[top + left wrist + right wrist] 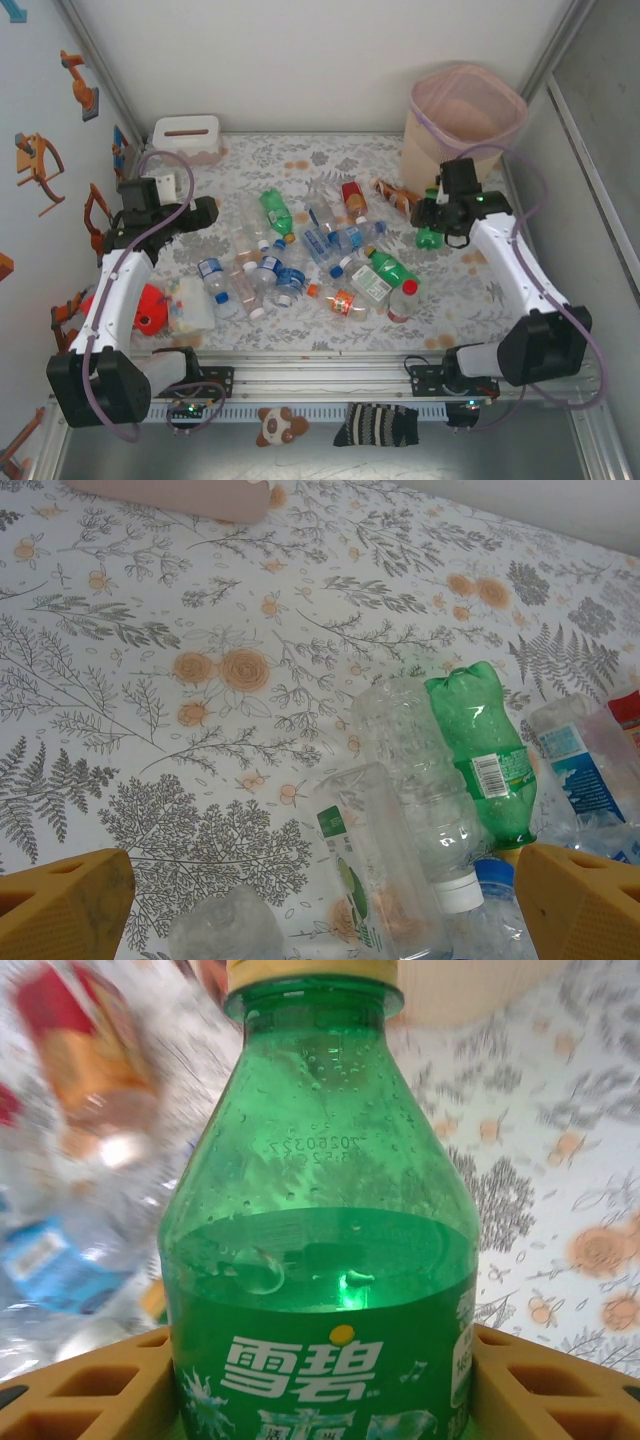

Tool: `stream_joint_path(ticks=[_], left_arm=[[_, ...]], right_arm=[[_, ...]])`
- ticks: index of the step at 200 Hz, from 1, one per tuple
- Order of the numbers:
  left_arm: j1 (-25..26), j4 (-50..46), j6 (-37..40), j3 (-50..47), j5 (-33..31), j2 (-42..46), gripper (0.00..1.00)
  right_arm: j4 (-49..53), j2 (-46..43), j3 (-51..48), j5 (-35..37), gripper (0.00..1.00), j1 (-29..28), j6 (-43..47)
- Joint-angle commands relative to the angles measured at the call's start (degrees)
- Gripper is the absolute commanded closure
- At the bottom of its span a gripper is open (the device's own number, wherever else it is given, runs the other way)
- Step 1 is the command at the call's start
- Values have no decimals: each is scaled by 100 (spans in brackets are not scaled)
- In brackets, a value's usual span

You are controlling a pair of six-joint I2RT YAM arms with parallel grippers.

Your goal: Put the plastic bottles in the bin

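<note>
Tabletop (470,295): fifteen-odd bottles (320,245), one bin (426,150)

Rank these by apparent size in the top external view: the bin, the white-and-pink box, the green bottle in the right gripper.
1. the bin, clearly largest.
2. the white-and-pink box.
3. the green bottle in the right gripper, smallest, partly hidden.

Overhead down onto table (300,155), wrist views close; green bottle (318,1260) shared with right
</note>
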State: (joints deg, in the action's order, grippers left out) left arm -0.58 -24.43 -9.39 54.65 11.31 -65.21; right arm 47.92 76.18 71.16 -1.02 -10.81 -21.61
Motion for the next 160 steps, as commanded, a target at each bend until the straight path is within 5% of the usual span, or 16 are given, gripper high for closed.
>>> stream_joint_path(ticks=[1,103,160], left_arm=[[-30,-2,-10,-47,-32,144,3],[-52,21,-36,-71,29,194,3],[-56,35,-72,-96,113,193,3]], right_arm=[[667,-220,815,-29,42,-18,110],[1155,1637,5132,291,41,616,605],[506,2765,6071,247,41,1210,755]])
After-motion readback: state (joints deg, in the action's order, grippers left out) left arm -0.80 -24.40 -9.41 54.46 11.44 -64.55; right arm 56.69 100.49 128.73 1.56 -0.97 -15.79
